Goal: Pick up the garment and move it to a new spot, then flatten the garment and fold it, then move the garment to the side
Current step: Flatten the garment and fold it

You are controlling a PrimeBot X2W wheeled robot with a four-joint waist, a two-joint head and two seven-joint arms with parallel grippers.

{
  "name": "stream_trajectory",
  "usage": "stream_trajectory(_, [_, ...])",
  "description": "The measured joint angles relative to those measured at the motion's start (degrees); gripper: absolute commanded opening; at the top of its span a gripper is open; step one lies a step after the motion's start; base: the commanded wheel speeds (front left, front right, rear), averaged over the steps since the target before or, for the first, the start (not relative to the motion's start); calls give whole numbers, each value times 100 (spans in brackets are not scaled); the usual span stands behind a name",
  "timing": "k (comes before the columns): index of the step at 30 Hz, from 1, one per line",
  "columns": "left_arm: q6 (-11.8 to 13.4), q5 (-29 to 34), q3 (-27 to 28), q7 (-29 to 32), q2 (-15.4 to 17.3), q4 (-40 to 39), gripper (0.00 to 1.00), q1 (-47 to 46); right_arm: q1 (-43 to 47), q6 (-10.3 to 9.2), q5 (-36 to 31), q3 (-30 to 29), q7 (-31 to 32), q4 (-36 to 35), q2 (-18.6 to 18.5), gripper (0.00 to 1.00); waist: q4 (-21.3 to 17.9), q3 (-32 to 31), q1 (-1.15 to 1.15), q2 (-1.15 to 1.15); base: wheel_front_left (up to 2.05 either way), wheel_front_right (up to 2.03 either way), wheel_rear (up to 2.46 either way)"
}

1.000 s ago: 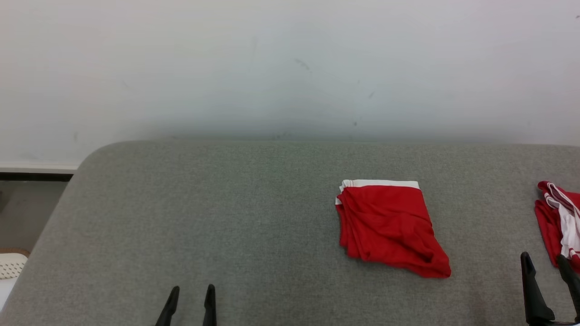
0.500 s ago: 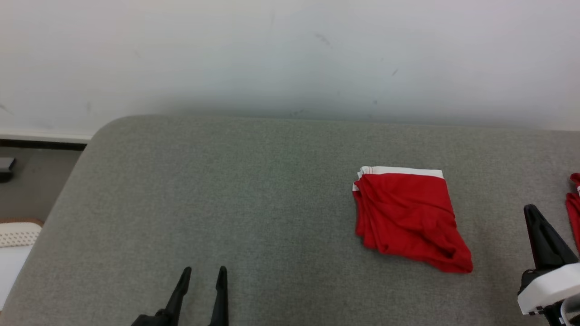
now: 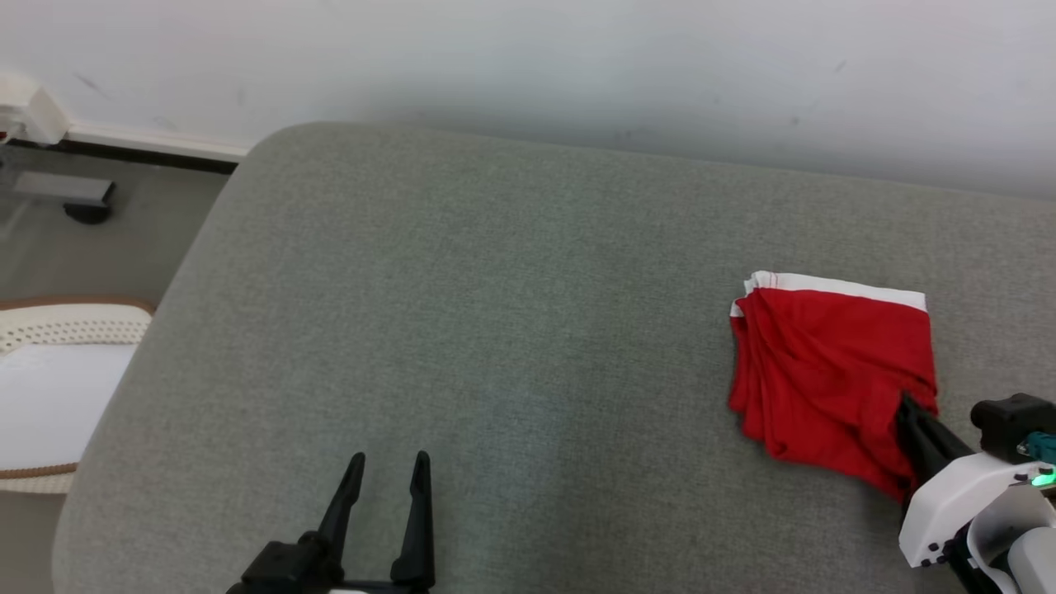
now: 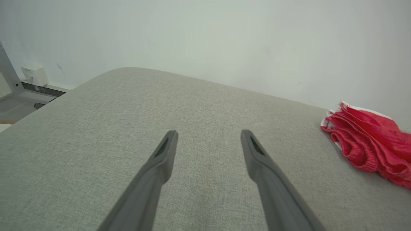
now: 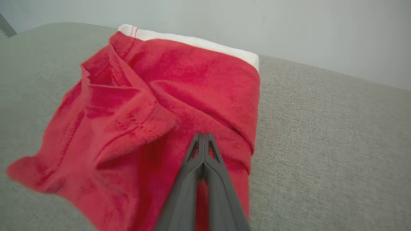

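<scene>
The garment (image 3: 825, 363) is a folded red piece with a white band along its far edge, lying on the grey padded table (image 3: 495, 330) at the right. My right gripper (image 3: 906, 406) is shut, its tips over the garment's near right part. In the right wrist view the joined fingertips (image 5: 202, 136) lie on top of the red fabric (image 5: 144, 112), and no cloth shows between them. My left gripper (image 3: 388, 466) is open above bare table at the lower left. From the left wrist view the garment (image 4: 369, 144) lies far to the right of that open gripper (image 4: 208, 136).
A pale wall (image 3: 577, 58) runs along the table's far edge. Off the table's left edge stands a white perforated object (image 3: 49, 363), with a grey fixture (image 3: 74, 194) on the floor behind it.
The right gripper has shut and come in over the garment's near right part. The head camera has swung, shifting the whole picture and taking a second red-and-white cloth out of view.
</scene>
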Motion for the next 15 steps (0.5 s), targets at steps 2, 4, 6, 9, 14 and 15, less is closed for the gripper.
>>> stream_trajectory(2, [11,0,-1,0,0,3,100,0,-19,0,90,157,-37,29,-10,0,54,44,0,0,0,0,0])
stream_trajectory(4, [12,0,-5,0,0,9,100,0,-35,0,136,324,-47,59,-23,0,83,63,0,0,0,0,0])
stream_trajectory(6, [18,-2,-9,0,0,13,100,-3,-90,0,172,491,-43,79,-26,0,96,62,0,0,0,0,0])
stream_trajectory(9, [26,-19,-34,0,0,16,100,-41,-215,0,142,748,-51,85,-15,0,109,54,0,0,0,0,0])
stream_trajectory(14, [43,-59,-100,0,-1,52,100,-70,-349,0,137,1154,-35,69,105,0,136,3,0,0,0,0,0])
stream_trajectory(15, [45,-71,-108,0,-1,58,100,-70,-364,0,137,1267,31,66,127,0,141,-12,0,0,0,0,0])
